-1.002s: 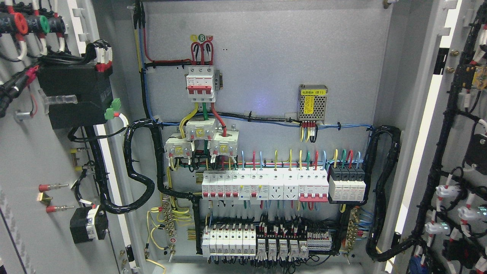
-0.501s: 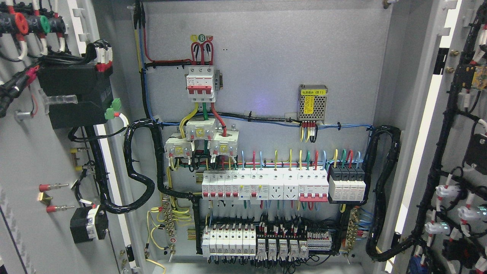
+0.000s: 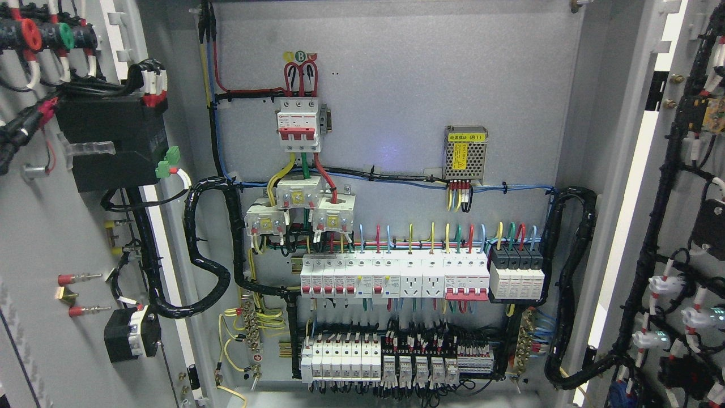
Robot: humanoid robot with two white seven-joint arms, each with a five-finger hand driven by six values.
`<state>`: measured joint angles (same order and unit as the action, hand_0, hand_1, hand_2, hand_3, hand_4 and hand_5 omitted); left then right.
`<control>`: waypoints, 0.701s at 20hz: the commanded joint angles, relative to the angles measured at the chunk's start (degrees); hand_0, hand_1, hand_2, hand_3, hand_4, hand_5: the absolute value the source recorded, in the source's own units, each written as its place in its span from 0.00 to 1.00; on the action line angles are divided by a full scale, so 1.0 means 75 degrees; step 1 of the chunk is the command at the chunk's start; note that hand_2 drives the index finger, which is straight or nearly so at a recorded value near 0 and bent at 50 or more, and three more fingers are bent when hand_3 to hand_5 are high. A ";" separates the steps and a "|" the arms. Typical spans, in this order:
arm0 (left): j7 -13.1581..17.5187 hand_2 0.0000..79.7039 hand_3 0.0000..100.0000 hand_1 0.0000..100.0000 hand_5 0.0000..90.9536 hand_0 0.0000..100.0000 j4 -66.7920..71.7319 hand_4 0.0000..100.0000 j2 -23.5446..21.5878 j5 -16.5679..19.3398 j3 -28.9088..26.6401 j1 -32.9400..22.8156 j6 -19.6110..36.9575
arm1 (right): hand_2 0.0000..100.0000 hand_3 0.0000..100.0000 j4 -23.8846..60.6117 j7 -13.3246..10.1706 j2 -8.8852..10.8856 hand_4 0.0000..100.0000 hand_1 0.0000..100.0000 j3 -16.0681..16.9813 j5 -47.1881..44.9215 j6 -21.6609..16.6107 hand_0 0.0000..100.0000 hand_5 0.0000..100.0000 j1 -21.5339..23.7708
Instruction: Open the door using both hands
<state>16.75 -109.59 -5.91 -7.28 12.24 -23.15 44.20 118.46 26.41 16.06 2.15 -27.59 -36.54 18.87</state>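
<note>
Both doors of the cabinet stand wide open: the left door (image 3: 51, 238) swings out at the picture's left, the right door (image 3: 694, 187) at its right, each carrying black cable bundles. Between them the back panel (image 3: 396, 85) shows a red-handled breaker (image 3: 298, 124) above rows of white switches (image 3: 396, 276). Neither hand is in view, so their grip cannot be told.

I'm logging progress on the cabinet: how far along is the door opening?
Done: both doors look swung wide, the left door and right door showing their wired inner faces, with the back panel and breaker row fully exposed. In hand: nothing, neither robot hand is in view. Left: apparently nothing.
</note>
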 commanded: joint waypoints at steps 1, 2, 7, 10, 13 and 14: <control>-0.0054 0.00 0.00 0.00 0.00 0.00 -0.0634 0.00 0.0237 -0.0037 -0.0811 0.0449 0.2978 | 0.00 0.00 0.0120 -0.0087 0.0308 0.00 0.00 0.0861 -0.0071 0.0300 0.39 0.00 -0.0066; -0.0054 0.00 0.00 0.00 0.00 0.00 -0.0646 0.00 0.0272 -0.0049 -0.0893 0.0543 0.2978 | 0.00 0.00 0.0120 -0.0087 0.0354 0.00 0.00 0.0861 -0.0071 0.0382 0.39 0.00 -0.0101; -0.0066 0.00 0.00 0.00 0.00 0.00 -0.0728 0.00 0.0366 -0.0072 -0.1140 0.0743 0.3048 | 0.00 0.00 0.0120 -0.0087 0.0448 0.00 0.00 0.0955 -0.0094 0.0605 0.39 0.00 -0.0382; -0.0405 0.00 0.00 0.00 0.00 0.00 -0.0775 0.00 0.0190 -0.0061 -0.1256 0.0719 0.3468 | 0.00 0.00 0.0120 -0.0087 0.0402 0.00 0.00 0.0990 -0.0094 0.0618 0.39 0.00 -0.0383; -0.0441 0.00 0.00 0.00 0.00 0.00 -0.0787 0.00 0.0178 -0.0072 -0.1572 0.0719 0.3693 | 0.00 0.00 0.0120 -0.0122 0.0390 0.00 0.00 0.1095 -0.0654 0.0606 0.39 0.00 -0.0371; -0.0441 0.00 0.00 0.00 0.00 0.00 -0.0787 0.00 0.0178 -0.0096 -0.1666 0.0696 0.3693 | 0.00 0.00 0.0120 -0.0169 0.0402 0.00 0.00 0.1189 -0.0784 0.0606 0.39 0.00 -0.0359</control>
<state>13.90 -113.58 -4.54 -7.75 5.41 -18.30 44.26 119.10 25.63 18.20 7.44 -29.68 -32.04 16.50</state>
